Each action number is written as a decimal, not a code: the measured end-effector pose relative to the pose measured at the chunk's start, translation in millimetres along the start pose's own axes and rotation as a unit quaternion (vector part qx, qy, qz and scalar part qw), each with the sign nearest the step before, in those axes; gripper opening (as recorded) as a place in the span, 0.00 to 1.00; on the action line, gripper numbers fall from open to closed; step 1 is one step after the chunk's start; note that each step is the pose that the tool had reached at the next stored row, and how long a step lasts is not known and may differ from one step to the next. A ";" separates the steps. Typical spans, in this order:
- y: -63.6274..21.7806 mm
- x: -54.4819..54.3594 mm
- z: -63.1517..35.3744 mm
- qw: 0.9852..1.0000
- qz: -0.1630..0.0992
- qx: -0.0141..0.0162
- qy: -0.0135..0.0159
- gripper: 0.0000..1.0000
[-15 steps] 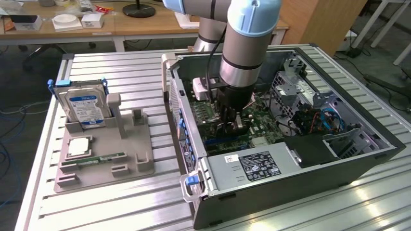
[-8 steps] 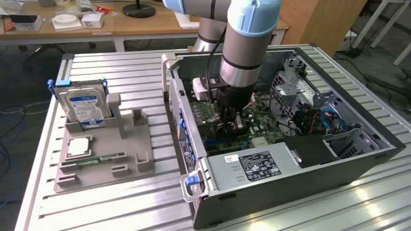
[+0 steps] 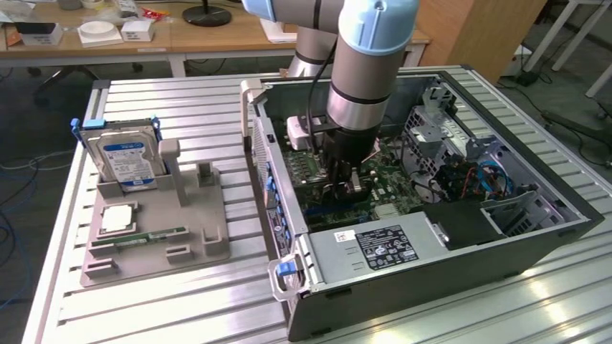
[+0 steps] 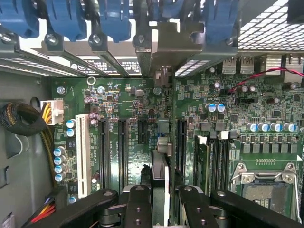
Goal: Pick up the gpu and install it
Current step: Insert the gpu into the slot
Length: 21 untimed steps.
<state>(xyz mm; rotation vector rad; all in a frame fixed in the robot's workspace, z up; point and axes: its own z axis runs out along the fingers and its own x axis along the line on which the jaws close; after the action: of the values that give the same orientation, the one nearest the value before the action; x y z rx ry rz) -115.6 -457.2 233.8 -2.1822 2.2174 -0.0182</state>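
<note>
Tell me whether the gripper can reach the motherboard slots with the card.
Probably yes: the gripper, shut on the graphics card, hangs inside the open case close over the slots, and nothing lies between.

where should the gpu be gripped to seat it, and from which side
By its top long edge, pinching the two flat faces, from straight above the open case. The gpu stands on edge over the motherboard slots, its metal bracket at the rear panel, so only that edge is free. The gripper holds it that way.
</note>
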 end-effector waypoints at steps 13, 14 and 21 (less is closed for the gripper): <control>0.1 0.0 3.1 1.000 0.000 0.000 0.000 0.27; 0.4 -0.1 3.1 1.000 0.000 0.000 0.000 0.27; 1.9 0.0 3.1 1.000 0.000 0.000 0.000 0.27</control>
<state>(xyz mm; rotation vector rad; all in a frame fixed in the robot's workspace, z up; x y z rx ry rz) -117.4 -457.1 230.6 -2.1820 2.2168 -0.0178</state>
